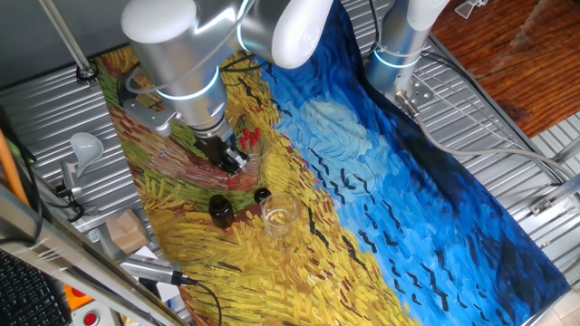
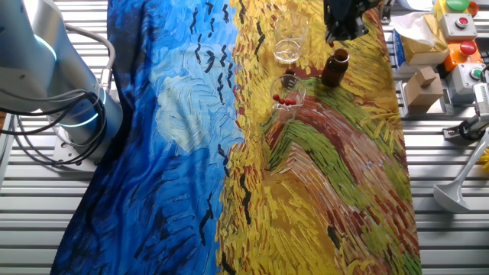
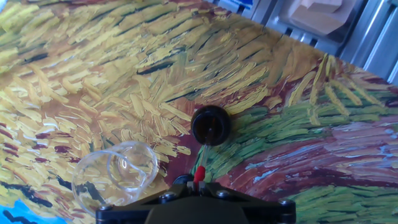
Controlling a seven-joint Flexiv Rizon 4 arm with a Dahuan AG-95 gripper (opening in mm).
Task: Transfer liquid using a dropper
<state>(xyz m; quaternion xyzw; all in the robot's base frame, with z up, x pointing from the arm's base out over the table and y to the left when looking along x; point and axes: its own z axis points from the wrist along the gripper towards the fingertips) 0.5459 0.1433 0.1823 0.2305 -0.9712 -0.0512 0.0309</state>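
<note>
I have the dropper at lower centre, its red bulb between my closed jaws; light, fragile glass, so squeeze gently

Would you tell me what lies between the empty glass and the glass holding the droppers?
A small black cap lies on the cloth between the empty glass and the dropper glass; both fixed views show it.

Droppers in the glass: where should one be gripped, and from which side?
Take a dropper by its red bulb, probably from above: the bulbs sit up near the open top of the glass, whose wall blocks side access to the thin stems.
</note>
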